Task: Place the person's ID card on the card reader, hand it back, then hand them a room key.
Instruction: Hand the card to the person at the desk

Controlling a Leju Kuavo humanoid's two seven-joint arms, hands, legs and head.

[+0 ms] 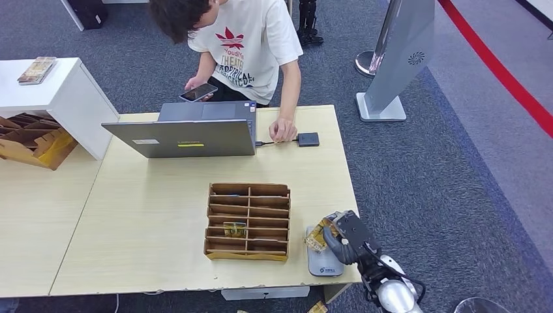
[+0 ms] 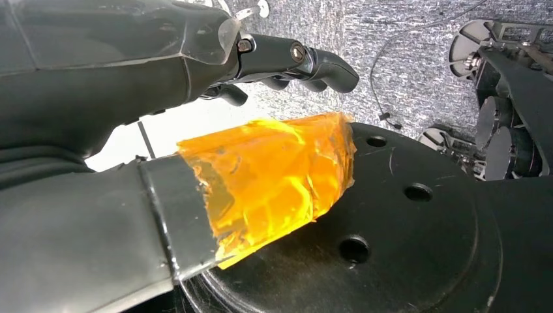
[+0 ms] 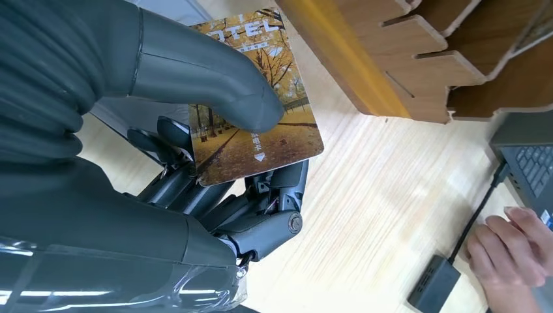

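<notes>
Nearby, right hand [image 3: 215, 163] fingers pinch the room key [image 3: 257, 104] beside the wooden organizer [image 1: 248, 222]; left hand [image 2: 195, 130] fingers spread, holding nothing.

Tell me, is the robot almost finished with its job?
Nearly, probably. The right robot hand holds a hotel key card above the card reader, beside the wooden organizer. Still left: handing it over. The person's hand rests by the laptop, not reaching yet.

On the card [image 3: 256, 104] we read "OTEL", its first letter hidden by the thumb; on the person's shirt [image 1: 251, 39] we make out "Youdi" and "THE".
</notes>
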